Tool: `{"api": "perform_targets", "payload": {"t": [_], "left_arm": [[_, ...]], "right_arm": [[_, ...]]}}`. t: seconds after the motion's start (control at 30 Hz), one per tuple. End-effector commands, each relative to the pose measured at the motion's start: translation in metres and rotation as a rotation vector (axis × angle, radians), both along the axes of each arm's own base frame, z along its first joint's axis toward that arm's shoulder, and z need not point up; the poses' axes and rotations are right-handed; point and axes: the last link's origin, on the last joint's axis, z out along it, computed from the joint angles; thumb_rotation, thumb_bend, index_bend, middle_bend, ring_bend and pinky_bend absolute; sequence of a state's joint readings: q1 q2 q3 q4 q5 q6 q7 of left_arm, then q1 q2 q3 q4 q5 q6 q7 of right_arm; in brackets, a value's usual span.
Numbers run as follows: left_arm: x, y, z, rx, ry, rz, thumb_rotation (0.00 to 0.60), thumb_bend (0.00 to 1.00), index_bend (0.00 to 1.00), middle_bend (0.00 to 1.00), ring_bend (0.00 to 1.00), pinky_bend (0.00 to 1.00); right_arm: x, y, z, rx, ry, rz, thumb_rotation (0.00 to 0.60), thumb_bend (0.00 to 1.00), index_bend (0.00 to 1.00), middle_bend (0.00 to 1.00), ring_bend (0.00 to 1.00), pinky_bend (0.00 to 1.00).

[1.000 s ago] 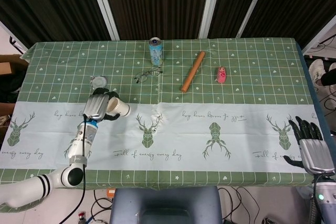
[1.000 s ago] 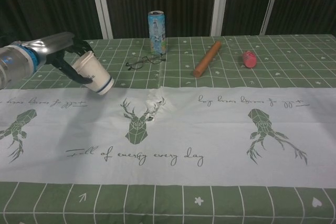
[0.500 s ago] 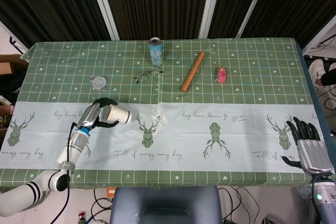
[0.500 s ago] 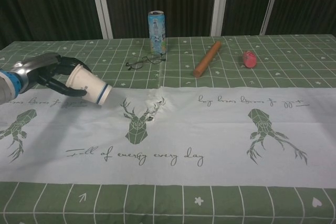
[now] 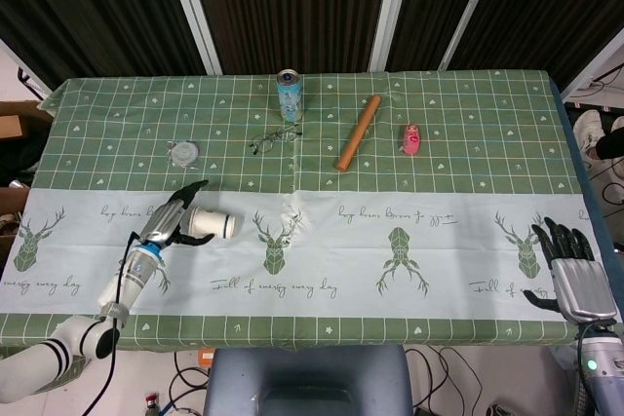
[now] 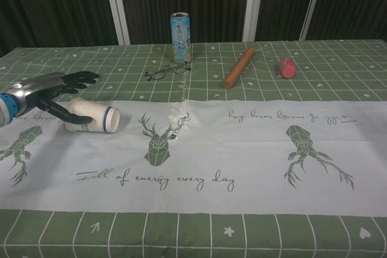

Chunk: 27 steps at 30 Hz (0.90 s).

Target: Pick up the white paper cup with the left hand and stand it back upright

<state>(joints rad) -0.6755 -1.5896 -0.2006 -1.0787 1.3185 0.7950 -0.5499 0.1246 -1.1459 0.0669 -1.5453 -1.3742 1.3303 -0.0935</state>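
- Head view: white paper cup (image 5: 212, 224) lies on its side on the tablecloth (image 5: 439, 250) near the left edge; left hand (image 5: 174, 221) beside it, fingers spread, not gripping. Right hand (image 5: 575, 265) at the near right corner, fingers apart, holding nothing.
- Chest view: cup (image 6: 92, 116) is on its side; left hand (image 6: 51, 92) is splayed at its rim end.

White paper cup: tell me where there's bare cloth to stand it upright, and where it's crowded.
The white paper cup lies on its side by the left hand. Free: the pale band between the cup and the deer print, and the wide stretch right of that print. Crowded: the far green strip with the can, glasses, rolling pin and pink object.
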Motion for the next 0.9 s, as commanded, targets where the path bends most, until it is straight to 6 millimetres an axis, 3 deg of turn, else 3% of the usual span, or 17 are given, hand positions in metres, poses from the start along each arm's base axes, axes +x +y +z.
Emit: {"api": "perform_targets", "payload": {"t": [0.03, 0.23, 0.4, 0.5, 0.63, 0.9], "left_arm": [[0.0, 0.0, 0.001, 0.004, 0.01, -0.01, 0.6, 0.2, 0.0, 0.0, 0.0, 0.02], [0.001, -0.003, 0.012, 0.04, 0.084, -0.077, 0.6, 0.2, 0.0, 0.0, 0.0, 0.01], [0.003, -0.009, 0.031, 0.105, 0.301, -0.246, 0.6, 0.2, 0.01, 0.0, 0.0, 0.01], [0.004, -0.012, 0.032, 0.109, 0.309, -0.24, 0.6, 0.2, 0.01, 0.0, 0.0, 0.01], [0.011, -0.02, 0.041, 0.162, 0.541, -0.379, 0.6, 0.2, 0.01, 0.0, 0.0, 0.01], [0.032, -0.042, 0.027, 0.175, 0.784, -0.352, 0.6, 0.2, 0.0, 0.0, 0.0, 0.01]], "right_arm": [[0.0, 0.0, 0.0, 0.002, 0.002, 0.001, 0.6, 0.0, 0.0, 0.0, 0.0, 0.0], [0.0, 0.0, 0.0, 0.004, -0.001, 0.002, 0.6, 0.0, 0.0, 0.0, 0.0, 0.0], [0.001, 0.0, -0.001, 0.007, -0.002, 0.004, 0.6, 0.0, 0.0, 0.0, 0.0, 0.0], [0.001, 0.0, -0.001, 0.007, -0.002, 0.004, 0.6, 0.0, 0.0, 0.0, 0.0, 0.0], [0.0, -0.001, -0.001, 0.01, -0.006, 0.006, 0.6, 0.0, 0.0, 0.0, 0.0, 0.0], [0.0, 0.0, 0.001, 0.01, -0.017, 0.009, 0.6, 0.0, 0.0, 0.0, 0.0, 0.0]]}}
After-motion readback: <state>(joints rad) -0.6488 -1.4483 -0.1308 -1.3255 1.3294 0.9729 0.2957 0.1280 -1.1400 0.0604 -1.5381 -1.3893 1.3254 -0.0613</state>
